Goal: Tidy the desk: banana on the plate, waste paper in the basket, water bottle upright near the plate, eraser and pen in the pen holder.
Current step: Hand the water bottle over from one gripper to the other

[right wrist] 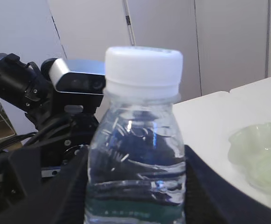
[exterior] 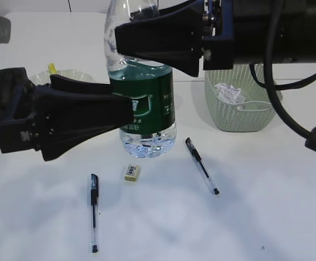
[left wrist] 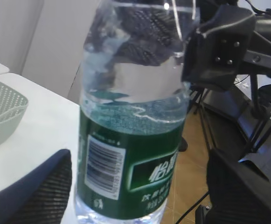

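Observation:
The water bottle [exterior: 146, 109] is held upright well above the desk [exterior: 255, 206], white cap on top [right wrist: 143, 65]. My right gripper [exterior: 119, 41] is shut on its clear upper part, a finger on each side [right wrist: 135, 196]. My left gripper [exterior: 126, 111] is open around the green label [left wrist: 135, 186], both fingers clear of it. The eraser [exterior: 131, 172] lies just in front of the bottle, between two pens [exterior: 94, 212] [exterior: 201, 166]. The waste paper [exterior: 229, 92] sits in the basket [exterior: 239, 117]. The plate [exterior: 73, 76] shows behind my left arm, with a yellow end of the banana [exterior: 51, 68]. The pen holder is out of view.
The basket [left wrist: 0, 112] stands at the back right, close to the right arm's cables [exterior: 288, 109]. The plate [right wrist: 261, 154] is a short way to the bottle's left. Both arms cross the middle of the desk above the pens.

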{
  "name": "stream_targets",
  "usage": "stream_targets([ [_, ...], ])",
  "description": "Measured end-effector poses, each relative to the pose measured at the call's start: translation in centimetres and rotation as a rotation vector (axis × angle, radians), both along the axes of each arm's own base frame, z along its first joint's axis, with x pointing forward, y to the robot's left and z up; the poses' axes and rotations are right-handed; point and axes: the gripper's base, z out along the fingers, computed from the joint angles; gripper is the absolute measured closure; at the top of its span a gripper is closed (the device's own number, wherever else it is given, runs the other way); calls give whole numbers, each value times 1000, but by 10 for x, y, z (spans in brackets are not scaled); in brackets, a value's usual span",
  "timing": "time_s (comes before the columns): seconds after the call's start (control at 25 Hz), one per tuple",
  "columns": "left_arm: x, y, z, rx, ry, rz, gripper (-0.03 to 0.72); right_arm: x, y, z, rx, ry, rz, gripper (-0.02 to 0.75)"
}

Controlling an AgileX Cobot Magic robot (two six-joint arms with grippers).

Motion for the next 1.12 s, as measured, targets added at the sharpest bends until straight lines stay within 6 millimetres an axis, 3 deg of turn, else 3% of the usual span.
stream_targets([
  [0.72, -2, -4, 4, -52, 9, -9, 34, -17, 23, 0, -3, -2, 88, 359],
  [1.12, -3, -4, 4, -51, 7, -13, 56, -18, 24, 0, -3, -2, 92, 360],
])
